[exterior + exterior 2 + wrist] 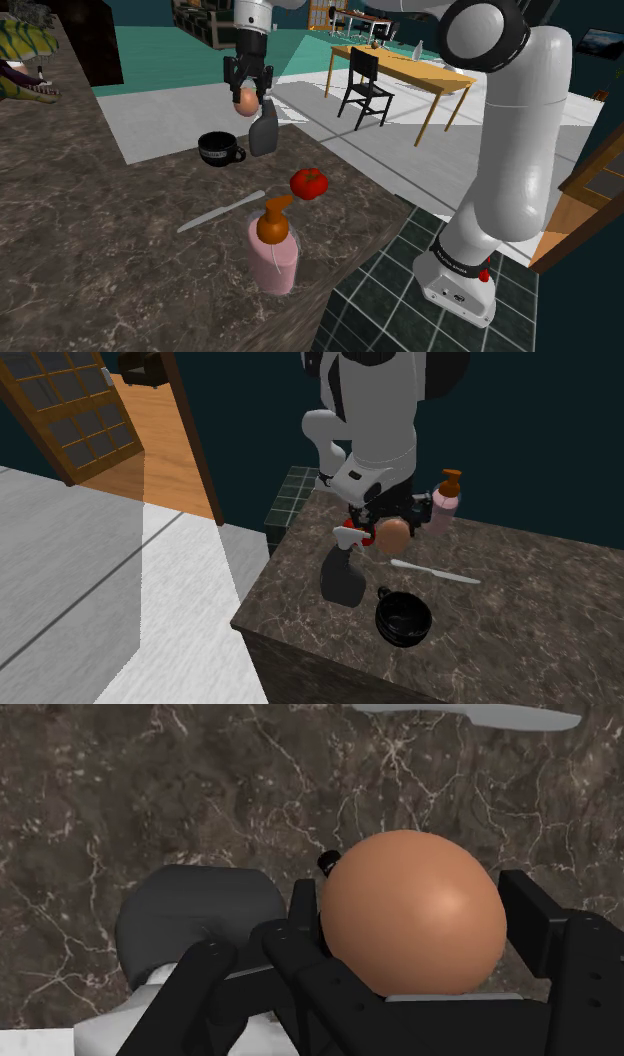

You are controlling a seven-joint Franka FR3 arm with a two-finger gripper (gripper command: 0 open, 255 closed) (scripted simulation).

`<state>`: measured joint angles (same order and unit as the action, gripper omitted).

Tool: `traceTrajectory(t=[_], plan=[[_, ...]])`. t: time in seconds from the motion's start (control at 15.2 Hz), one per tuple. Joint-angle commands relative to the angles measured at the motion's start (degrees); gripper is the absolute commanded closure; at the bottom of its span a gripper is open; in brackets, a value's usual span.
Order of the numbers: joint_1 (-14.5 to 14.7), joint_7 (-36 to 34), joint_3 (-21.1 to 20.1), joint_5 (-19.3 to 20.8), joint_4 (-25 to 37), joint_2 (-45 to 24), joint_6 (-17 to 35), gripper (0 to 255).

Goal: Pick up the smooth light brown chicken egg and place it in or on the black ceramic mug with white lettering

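A smooth light brown egg (246, 101) hangs in the air, clasped between the black fingers of my gripper (247, 98). In the second exterior view the egg (392, 534) sits in the gripper (390, 532) above the dark marble counter (520, 612). The wrist view has the egg (412, 914) between the fingers (545, 919). The black mug (218, 150) with white lettering stands upright on the counter, below the egg and toward the shoulder view's left. The second exterior view looks into the mug's (403, 619) open mouth.
A dark grey spray bottle (264, 131) stands beside the mug, off to one side of the gripper. A red tomato (309, 183), a white knife (220, 212) and a pink soap dispenser (272, 248) with an orange pump are nearer the stand. The counter edge (350, 262) drops to tiled floor.
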<state>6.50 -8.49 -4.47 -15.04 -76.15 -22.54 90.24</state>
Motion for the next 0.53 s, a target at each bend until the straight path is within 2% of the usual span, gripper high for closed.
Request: traceTrajectory(t=[0.0, 0.2, 0.26, 0.46], plan=[[1.20, -2.36, -0.53, 0.36, 8.33, -5.22, -2.53, 255], [3.19, -5.95, -1.16, 1.13, 25.59, -15.89, -8.36, 255], [4.26, -8.01, -1.53, 1.62, 38.75, -23.55, -13.48, 255], [4.10, -6.84, -1.30, 1.45, 31.08, -20.49, -9.02, 255]])
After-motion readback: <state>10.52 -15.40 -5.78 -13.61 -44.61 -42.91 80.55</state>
